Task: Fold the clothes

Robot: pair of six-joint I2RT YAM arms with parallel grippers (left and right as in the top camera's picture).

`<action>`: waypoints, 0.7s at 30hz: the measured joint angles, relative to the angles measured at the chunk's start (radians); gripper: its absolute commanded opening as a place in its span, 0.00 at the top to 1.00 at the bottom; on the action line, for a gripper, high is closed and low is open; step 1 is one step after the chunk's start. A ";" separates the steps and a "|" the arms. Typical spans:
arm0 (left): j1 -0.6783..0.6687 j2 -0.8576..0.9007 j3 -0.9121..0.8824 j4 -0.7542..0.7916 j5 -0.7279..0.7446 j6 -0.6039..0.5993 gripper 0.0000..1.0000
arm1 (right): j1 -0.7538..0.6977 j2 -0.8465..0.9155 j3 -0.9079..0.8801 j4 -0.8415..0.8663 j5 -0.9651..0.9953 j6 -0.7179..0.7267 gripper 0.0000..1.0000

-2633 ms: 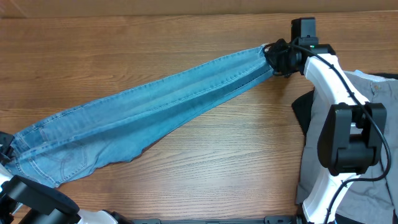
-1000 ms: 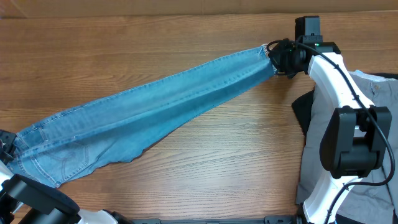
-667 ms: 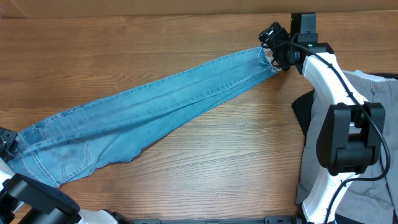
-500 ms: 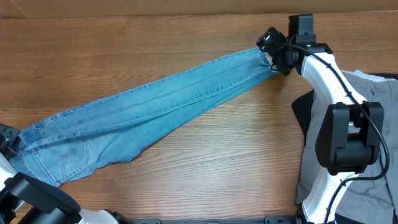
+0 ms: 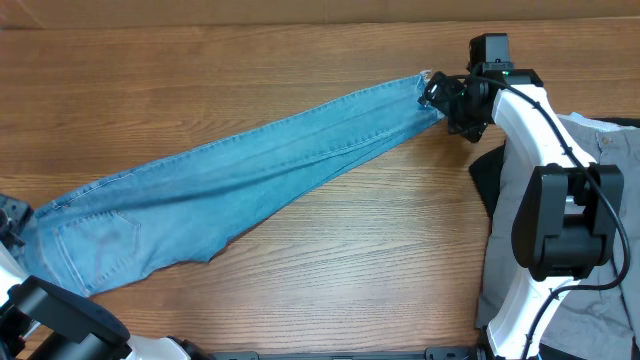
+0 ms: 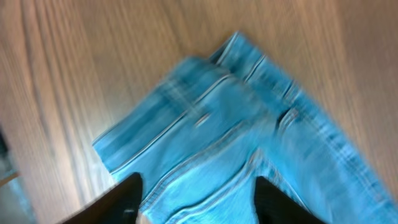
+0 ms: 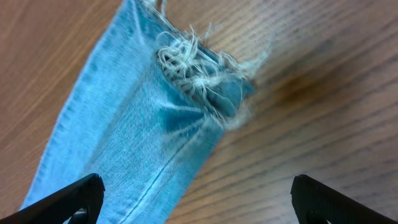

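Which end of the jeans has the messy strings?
The hem end, by the right end effector: white frayed threads stick out. The waist end, by the left end effector, has neat stitching.

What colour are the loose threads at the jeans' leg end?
The threads are off-white against the light-blue jeans; clearest in the right wrist view.

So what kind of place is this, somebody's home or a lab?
Likely a robotics lab bench: a left arm and right arm work at a wood-grain table, jeans laid out across it, more garments piled at the right edge.
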 measured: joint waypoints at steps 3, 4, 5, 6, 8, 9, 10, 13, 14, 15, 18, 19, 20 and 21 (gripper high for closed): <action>0.000 0.004 -0.001 0.060 0.023 0.019 0.33 | -0.001 0.000 0.000 -0.025 0.000 -0.004 0.00; 0.000 0.005 -0.001 0.076 0.038 0.034 0.33 | -0.001 0.000 0.000 -0.035 0.000 -0.006 0.00; 0.000 0.005 -0.001 0.082 0.052 0.052 0.33 | -0.001 0.000 0.000 -0.040 0.000 -0.006 0.00; 0.000 0.005 -0.001 0.082 0.065 0.069 0.34 | -0.001 0.000 0.000 -0.049 0.000 -0.007 0.00; 0.000 0.005 -0.001 0.069 0.086 0.091 0.40 | -0.001 0.000 0.000 -0.068 0.000 -0.013 0.00; 0.000 0.005 -0.001 0.058 0.097 0.100 0.45 | -0.001 0.000 0.000 -0.075 0.000 -0.019 0.00; 0.000 0.005 -0.001 0.039 0.108 0.109 0.50 | -0.001 0.000 0.000 -0.084 0.000 -0.025 0.03; -0.002 0.005 -0.006 -0.026 0.141 0.122 0.61 | -0.001 0.000 0.000 -0.111 0.000 -0.046 0.11; -0.002 0.005 -0.012 -0.035 0.151 0.123 0.64 | -0.001 0.000 0.000 -0.117 0.000 -0.050 0.14; -0.004 0.005 -0.022 -0.038 0.159 0.122 0.65 | -0.001 0.000 0.000 -0.118 -0.002 -0.053 0.20; -0.011 0.005 -0.084 -0.030 0.173 0.114 0.66 | -0.001 0.000 0.000 -0.095 -0.017 -0.066 0.32; -0.016 0.005 -0.111 -0.018 0.176 0.110 0.66 | 0.000 0.000 0.000 -0.078 -0.023 -0.069 0.40; -0.017 0.005 -0.150 -0.003 0.185 0.108 0.66 | 0.000 0.000 0.000 -0.061 -0.026 -0.069 0.42; -0.018 0.007 -0.183 0.021 0.189 0.107 0.66 | 0.001 0.001 0.000 -0.044 -0.027 -0.064 0.42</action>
